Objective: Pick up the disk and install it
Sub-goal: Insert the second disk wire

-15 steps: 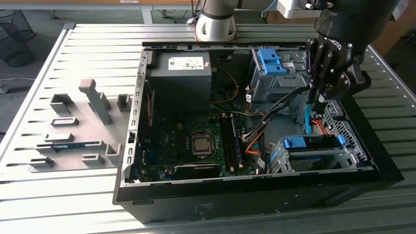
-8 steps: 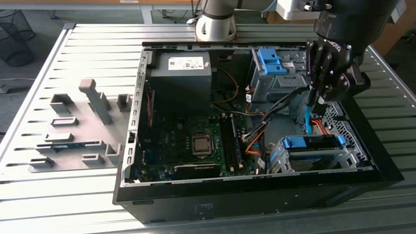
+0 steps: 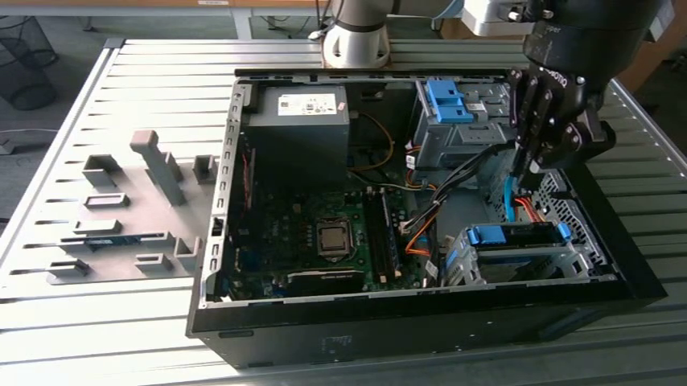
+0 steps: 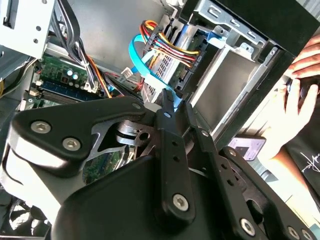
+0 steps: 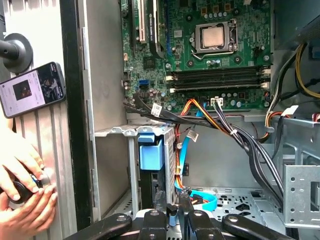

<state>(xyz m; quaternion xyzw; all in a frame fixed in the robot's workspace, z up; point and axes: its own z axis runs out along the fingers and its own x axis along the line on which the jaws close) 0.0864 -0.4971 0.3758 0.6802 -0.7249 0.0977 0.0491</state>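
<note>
The disk [image 3: 523, 259] lies in the metal drive cage [image 3: 459, 265] at the case's near corner on the exterior view's right, its blue rail [image 3: 516, 235] along its far edge. The first wrist view shows the disk's [image 5: 150, 186] dark end under the blue rail [image 5: 150, 153]. In the second wrist view the disk [image 4: 161, 66] has coloured power wires [image 4: 170, 46] plugged into it. My gripper [image 3: 526, 165] hangs just above and behind the cage. Its fingers [image 5: 183, 204] are slightly open around a light blue data cable [image 4: 142, 57], which curves loosely up to the tips.
The open computer case [image 3: 633, 265] holds a motherboard [image 3: 322, 233], a dark power supply [image 3: 301, 129] and a second blue bracket [image 3: 446, 100] in the far cage. Cable bundles [image 5: 240, 140] cross beside the cage. A person's hands [image 5: 22, 175] and a phone [image 5: 32, 89] are outside the case wall.
</note>
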